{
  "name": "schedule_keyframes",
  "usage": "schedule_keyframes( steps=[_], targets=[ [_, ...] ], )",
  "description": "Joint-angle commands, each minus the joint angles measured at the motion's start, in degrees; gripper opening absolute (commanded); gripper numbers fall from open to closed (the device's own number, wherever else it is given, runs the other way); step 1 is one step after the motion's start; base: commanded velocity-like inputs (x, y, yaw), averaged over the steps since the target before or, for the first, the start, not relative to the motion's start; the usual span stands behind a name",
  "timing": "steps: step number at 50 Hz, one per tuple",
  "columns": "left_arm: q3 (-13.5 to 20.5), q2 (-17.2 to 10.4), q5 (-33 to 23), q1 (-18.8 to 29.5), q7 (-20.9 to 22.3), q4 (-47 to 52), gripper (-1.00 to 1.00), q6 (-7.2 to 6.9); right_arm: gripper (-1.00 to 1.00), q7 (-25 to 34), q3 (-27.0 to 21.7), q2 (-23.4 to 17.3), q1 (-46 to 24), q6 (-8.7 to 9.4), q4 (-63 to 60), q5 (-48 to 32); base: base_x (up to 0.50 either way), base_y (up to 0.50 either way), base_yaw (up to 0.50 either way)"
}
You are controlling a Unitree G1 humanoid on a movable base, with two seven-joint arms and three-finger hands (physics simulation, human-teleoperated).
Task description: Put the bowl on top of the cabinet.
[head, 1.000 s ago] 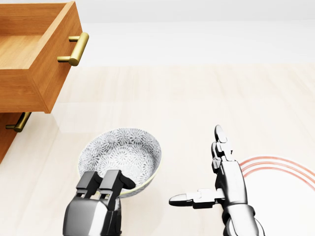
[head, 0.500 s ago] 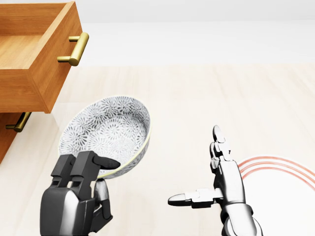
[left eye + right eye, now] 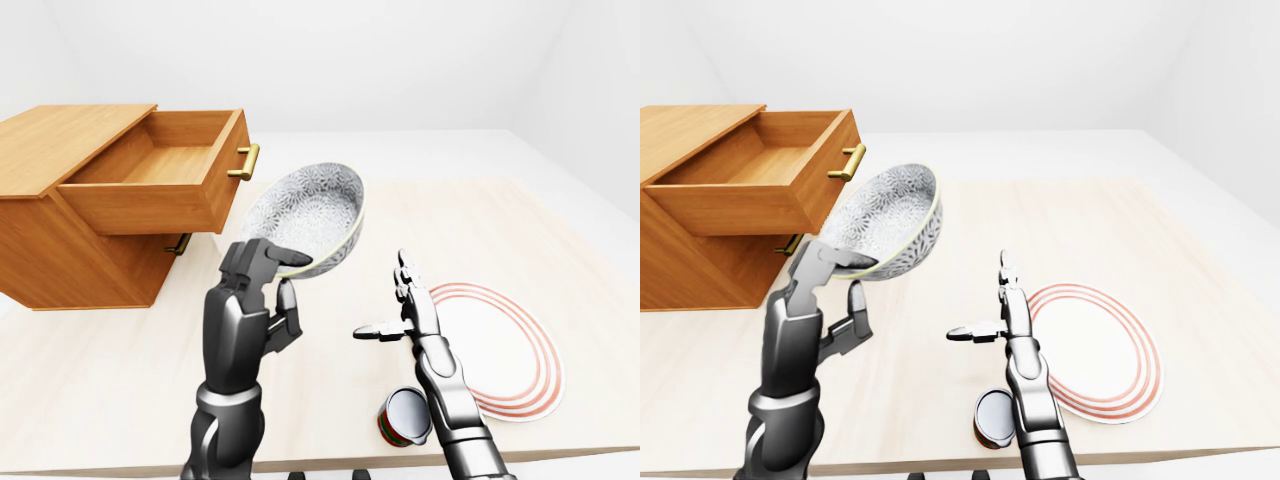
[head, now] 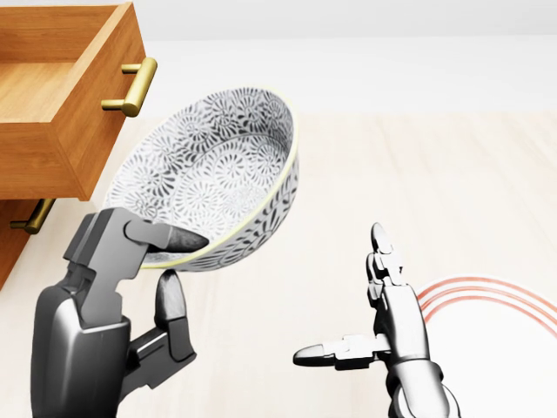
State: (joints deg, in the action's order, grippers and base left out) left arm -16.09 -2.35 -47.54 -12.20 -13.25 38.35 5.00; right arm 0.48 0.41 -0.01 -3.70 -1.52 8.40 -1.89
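Fingers of your left hand (image 4: 130, 287) pinch the rim of the bowl (image 4: 213, 178), held tilted in the air beside the open drawer (image 3: 160, 180). Your right hand (image 4: 370, 335) hangs splayed and empty near the plate (image 3: 500, 345). Pickup is done; carrying the bowl onto the cabinet (image 3: 70, 135) top is not yet done.

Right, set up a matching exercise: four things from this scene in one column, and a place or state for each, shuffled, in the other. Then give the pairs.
Things:
1. bowl
2. top drawer
3. plate
4. can

States:
A. pulled open
B. standing upright by the right arm
C. pinched at the rim by the left hand, tilted
D. flat on the table, red rings

Pairs: 1-C, 2-A, 3-D, 4-B
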Motion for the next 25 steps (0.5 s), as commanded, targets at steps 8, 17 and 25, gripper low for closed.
schedule_keyframes(
  steps=[8, 17, 25],
  targets=[
    [7.65, 3.5, 11.22, 13.19, 12.85, 11.38, -0.96, 0.0, 1.0, 0.15, 0.26, 0.12, -0.1, -0.26, 0.42, -0.16, 0.0, 0.0, 0.0],
    [14.33, 1.97, 15.39, 22.7, 16.26, 13.53, -0.96, 0.0, 1.0, 0.2, 0.43, 0.2, 0.17, -0.16, 0.04, -0.25, 0.0, 0.0, 0.0],
    [20.02, -2.11, 18.85, 31.98, 17.1, 13.81, -0.96, -1.54, 1.0, 0.33, 0.51, 0.23, 0.15, -0.17, 0.02, -0.23, 0.0, 0.0, 0.0]
  ],
)
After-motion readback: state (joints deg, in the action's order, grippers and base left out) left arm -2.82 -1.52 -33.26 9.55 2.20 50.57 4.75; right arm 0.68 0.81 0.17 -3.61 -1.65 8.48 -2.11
